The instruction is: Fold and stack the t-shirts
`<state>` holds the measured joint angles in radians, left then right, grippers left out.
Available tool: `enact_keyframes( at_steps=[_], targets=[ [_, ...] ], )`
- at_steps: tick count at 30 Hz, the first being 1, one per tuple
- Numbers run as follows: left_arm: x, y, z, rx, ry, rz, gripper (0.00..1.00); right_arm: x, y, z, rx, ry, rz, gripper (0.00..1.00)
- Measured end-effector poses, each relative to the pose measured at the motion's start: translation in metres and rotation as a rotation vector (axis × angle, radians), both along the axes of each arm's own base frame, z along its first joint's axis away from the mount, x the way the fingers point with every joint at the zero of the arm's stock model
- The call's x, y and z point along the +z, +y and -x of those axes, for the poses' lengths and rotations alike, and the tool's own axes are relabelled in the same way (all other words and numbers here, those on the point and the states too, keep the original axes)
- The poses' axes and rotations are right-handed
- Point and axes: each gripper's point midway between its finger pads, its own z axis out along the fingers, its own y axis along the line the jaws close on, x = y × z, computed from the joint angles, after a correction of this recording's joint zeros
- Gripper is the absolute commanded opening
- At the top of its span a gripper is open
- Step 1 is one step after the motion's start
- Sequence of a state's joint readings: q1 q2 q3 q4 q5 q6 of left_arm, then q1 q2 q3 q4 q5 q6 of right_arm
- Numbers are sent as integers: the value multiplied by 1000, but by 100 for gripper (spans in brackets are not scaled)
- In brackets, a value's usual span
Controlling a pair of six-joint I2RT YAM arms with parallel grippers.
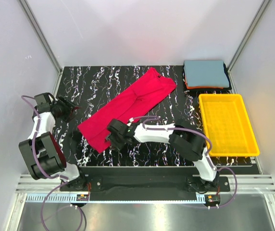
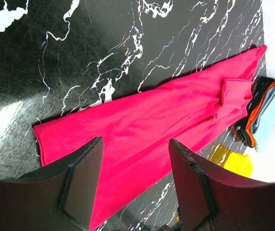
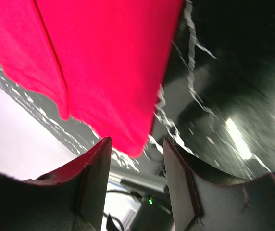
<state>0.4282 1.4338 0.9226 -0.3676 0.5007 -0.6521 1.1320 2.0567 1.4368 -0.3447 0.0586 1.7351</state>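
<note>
A crimson t-shirt (image 1: 128, 107), folded into a long strip, lies diagonally across the black desk (image 1: 176, 144). The left jaws stand apart beside its near end, clear of the cloth; the right jaws, also apart, face its near corner without gripping.

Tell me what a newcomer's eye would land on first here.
The bright red t-shirt, folded into a long strip, lies diagonally across the black marbled table. Next comes the yellow tray at the right edge, with a folded stack of shirts beyond it, grey-blue on top.
</note>
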Motion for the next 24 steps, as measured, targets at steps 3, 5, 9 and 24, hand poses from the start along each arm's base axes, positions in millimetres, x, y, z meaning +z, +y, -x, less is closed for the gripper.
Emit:
enact_keyframes(
  at_steps=[3, 5, 9, 24],
  targets=[
    [0, 0, 0, 0, -1, 0, 62, -17, 11, -4, 6, 9, 2, 54],
    [0, 0, 0, 0, -1, 0, 62, -22, 14, -3, 13, 17, 1, 53],
    [0, 0, 0, 0, -1, 0, 62, -23, 26, 0, 39, 34, -40, 52],
    [0, 1, 0, 3, -1, 1, 62, -24, 45, 32, 113, 42, -75, 45]
  ],
)
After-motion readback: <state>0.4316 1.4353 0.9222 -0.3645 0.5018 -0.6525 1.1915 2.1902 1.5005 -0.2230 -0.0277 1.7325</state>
